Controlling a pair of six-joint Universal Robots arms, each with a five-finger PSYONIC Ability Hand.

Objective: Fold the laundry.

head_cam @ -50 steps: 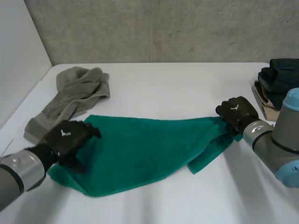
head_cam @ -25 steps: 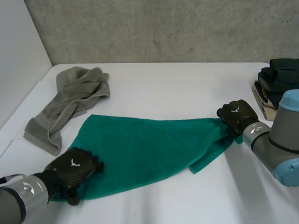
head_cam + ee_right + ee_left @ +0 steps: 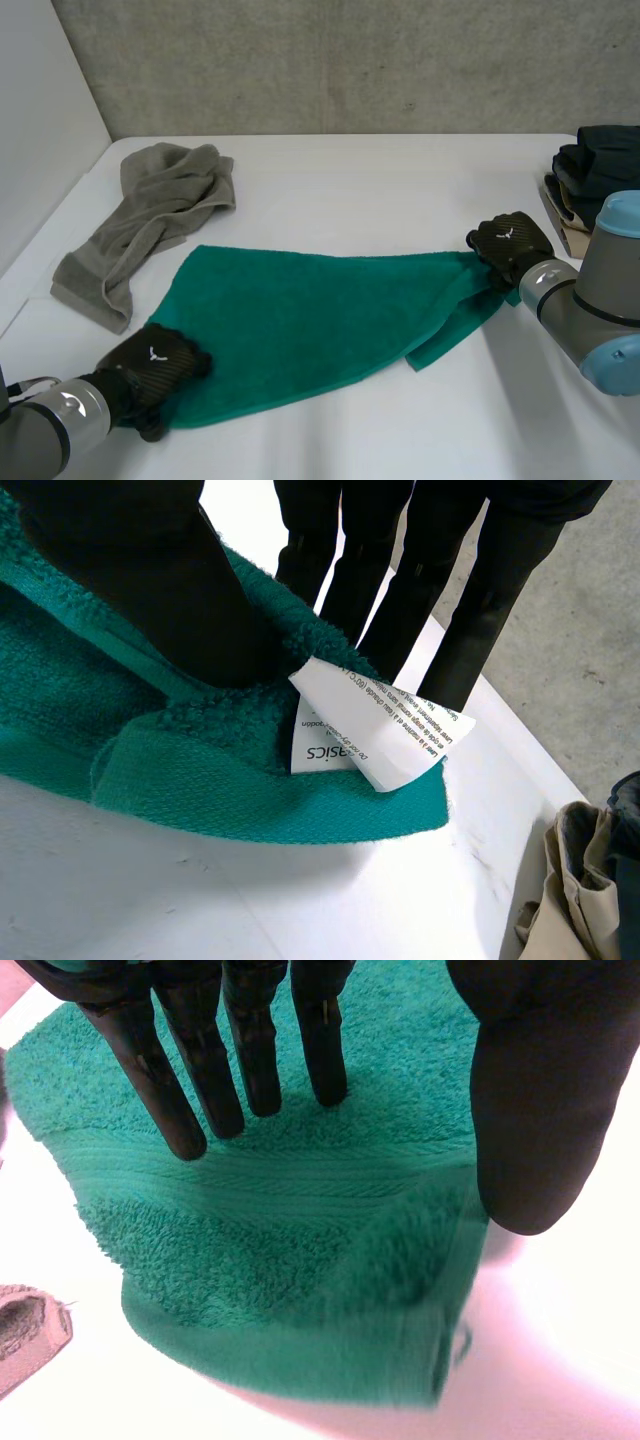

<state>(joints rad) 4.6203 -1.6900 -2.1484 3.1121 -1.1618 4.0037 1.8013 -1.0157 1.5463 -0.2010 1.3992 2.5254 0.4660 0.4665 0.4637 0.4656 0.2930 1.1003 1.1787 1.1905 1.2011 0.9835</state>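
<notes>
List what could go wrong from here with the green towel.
1. The left hand lies with straight fingers on the towel's near corner and does not pinch it. A lift would likely leave that corner behind.
2. The right hand pinches the opposite corner right at the label. So shallow a hold may slip under tension.
3. The towel is doubled over beside the right hand, so folding now may trap that crease.

Green towel (image 3: 300, 320), corner seemingly doubled; grey towel (image 3: 160, 210) crumpled
</notes>
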